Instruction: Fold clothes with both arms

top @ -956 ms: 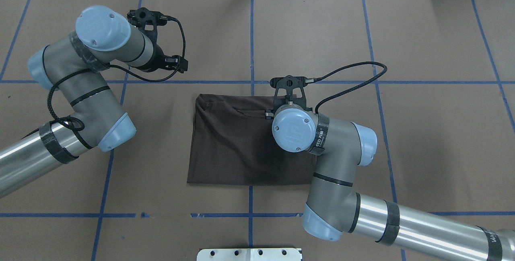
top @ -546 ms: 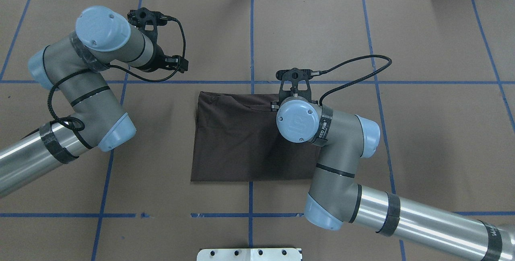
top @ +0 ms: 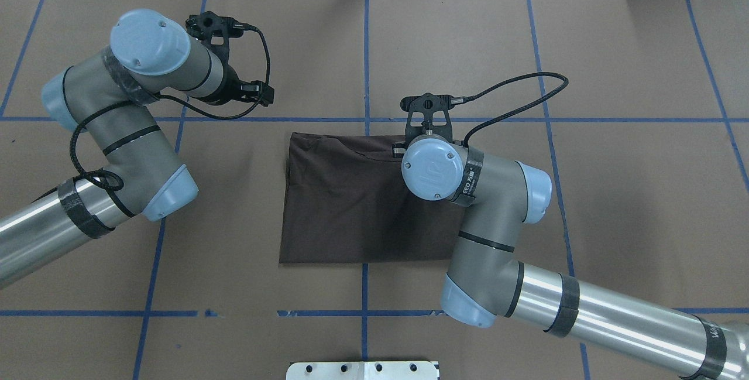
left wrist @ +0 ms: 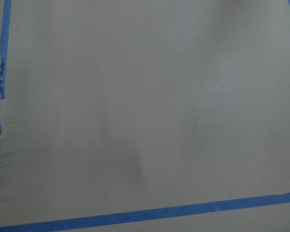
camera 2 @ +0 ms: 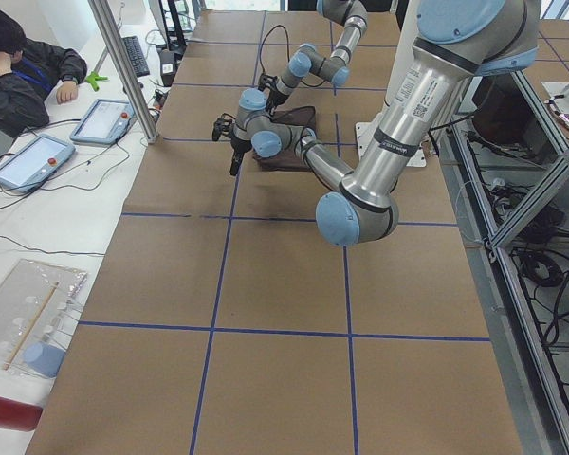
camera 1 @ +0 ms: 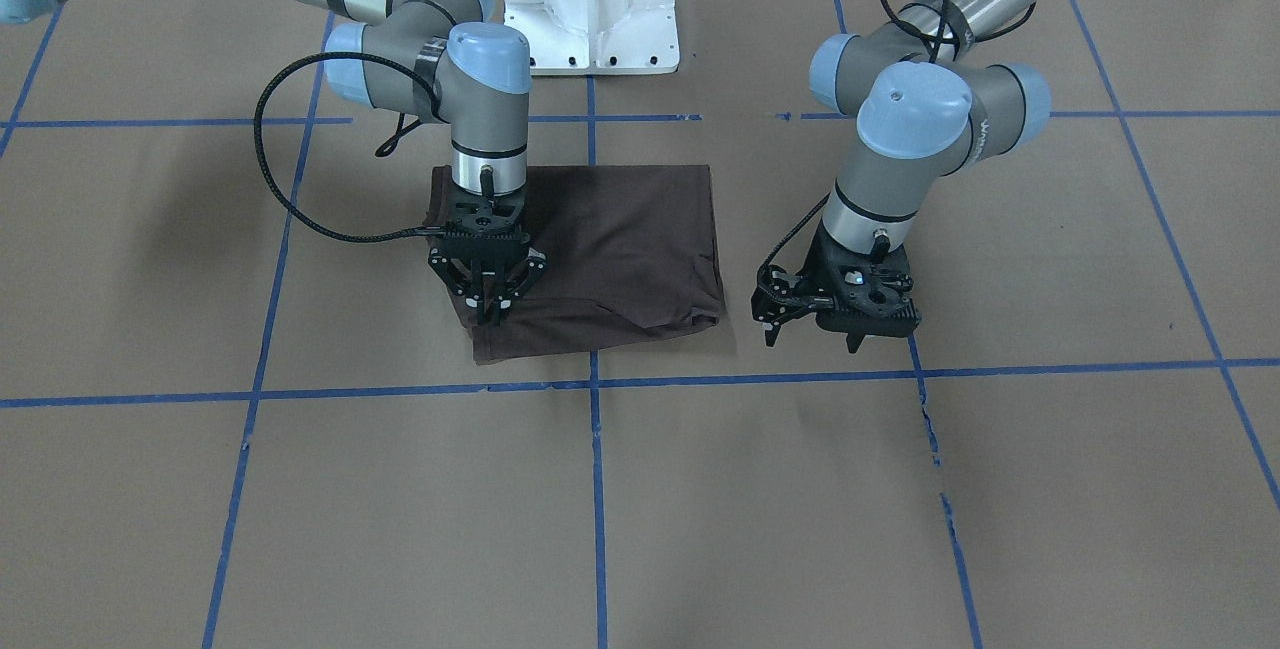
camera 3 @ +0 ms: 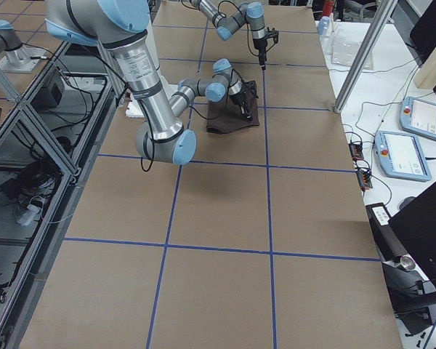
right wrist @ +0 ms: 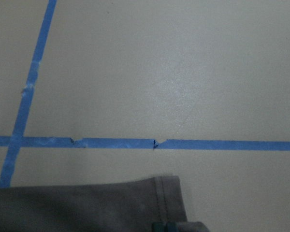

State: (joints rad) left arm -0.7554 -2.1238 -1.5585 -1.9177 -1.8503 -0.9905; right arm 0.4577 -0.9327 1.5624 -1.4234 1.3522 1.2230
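Brown cotton, the shirt [top: 351, 204] lies folded into a flat rectangle at the middle of the table [top: 632, 210]. The table is covered in tan paper and crossed by blue tape [top: 366, 46] lines. Seen from overhead, one tape line passes under the shirt from 12 to 6 o'clock, and the shirt's long edges run from 9 to 3. Its corner at 10 o'clock is a little rumpled. A loose fold edge slants across the top layer near the 12 o'clock side.

The right gripper [camera 1: 489, 314] slants down at the shirt's 1 o'clock corner, by the overhead view. Its fingers are starting to open at the fabric close to that far edge. The right wrist camera shows the stitched hem [right wrist: 168, 198] at 6 o'clock of its picture, with a tape line just beyond it.

The left gripper [camera 1: 812, 337] is off the cloth, toward 10 o'clock of the shirt from overhead, near that corner but apart from it. Its fingers stand spread and hold nothing. The tips do not touch the paper. The left wrist camera sees only paper and tape.

At the table's left end a person [camera 2: 24, 62] sits at a side desk, at 10 o'clock in that side view.
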